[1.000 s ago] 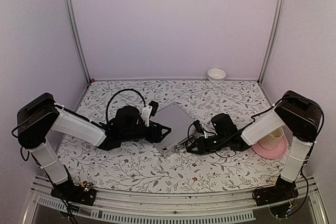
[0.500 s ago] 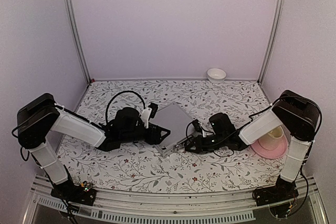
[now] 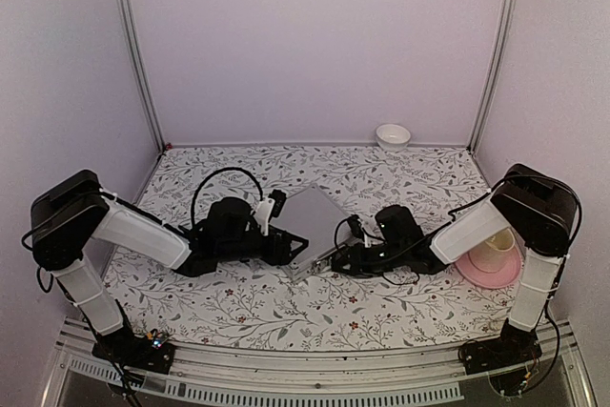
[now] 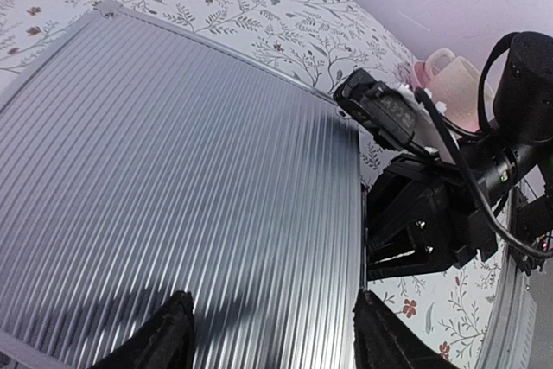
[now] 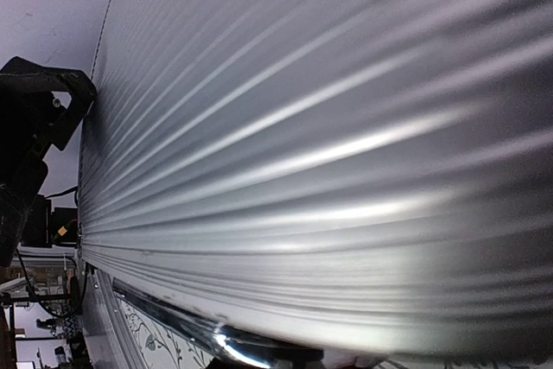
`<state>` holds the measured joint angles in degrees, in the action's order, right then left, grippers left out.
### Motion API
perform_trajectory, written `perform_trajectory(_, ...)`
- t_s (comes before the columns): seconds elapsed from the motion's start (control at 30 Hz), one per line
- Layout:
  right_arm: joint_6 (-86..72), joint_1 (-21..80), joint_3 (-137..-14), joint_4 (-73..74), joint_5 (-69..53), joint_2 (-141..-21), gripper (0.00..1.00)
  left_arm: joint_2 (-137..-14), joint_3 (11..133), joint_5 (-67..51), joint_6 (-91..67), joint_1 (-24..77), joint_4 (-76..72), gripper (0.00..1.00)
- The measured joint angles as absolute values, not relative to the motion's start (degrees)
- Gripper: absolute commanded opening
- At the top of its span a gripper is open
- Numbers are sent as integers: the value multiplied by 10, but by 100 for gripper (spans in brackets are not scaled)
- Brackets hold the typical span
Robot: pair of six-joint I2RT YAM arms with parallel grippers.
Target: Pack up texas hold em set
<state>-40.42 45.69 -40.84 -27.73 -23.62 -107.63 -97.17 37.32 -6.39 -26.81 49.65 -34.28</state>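
The silver ribbed briefcase (image 3: 315, 219) lies shut in the middle of the table. It fills the left wrist view (image 4: 173, 170) and the right wrist view (image 5: 302, 127). My left gripper (image 3: 292, 244) is at its left near corner, open, with one fingertip (image 4: 173, 334) over the lid and the other at the case's right edge. My right gripper (image 3: 340, 256) is pressed against the case's right near edge and also shows in the left wrist view (image 4: 406, 222). Its own fingers are hidden in the right wrist view. Cards, chips and the button are out of sight.
A cream cup on a pink plate (image 3: 494, 259) stands at the right, under my right arm's elbow. A small white bowl (image 3: 393, 134) sits at the back wall. The table has a floral cloth (image 3: 248, 307).
My right gripper has slid left, closer against the case's edge. The case and my left gripper have barely moved.
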Motion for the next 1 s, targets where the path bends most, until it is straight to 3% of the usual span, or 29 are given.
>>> perform_trajectory(0.23, -414, 462, -409, -282, -223, -1076, 18, -972, 369, -64, -269, 496, -349, 63)
perform_trajectory(0.53, -418, 461, -378, -263, -174, -1032, 29, -971, 367, -64, -269, 496, -352, 63)
perform_trajectory(0.67, -415, 460, -370, -253, -166, -1021, 21, -971, 367, -64, -269, 496, -353, 63)
perform_trajectory(0.77, -408, 462, -370, -248, -168, -1021, 8, -971, 367, -64, -269, 496, -353, 63)
perform_trajectory(1.0, -403, 475, -384, -236, -176, -1029, 4, -971, 367, -64, -269, 496, -353, 63)
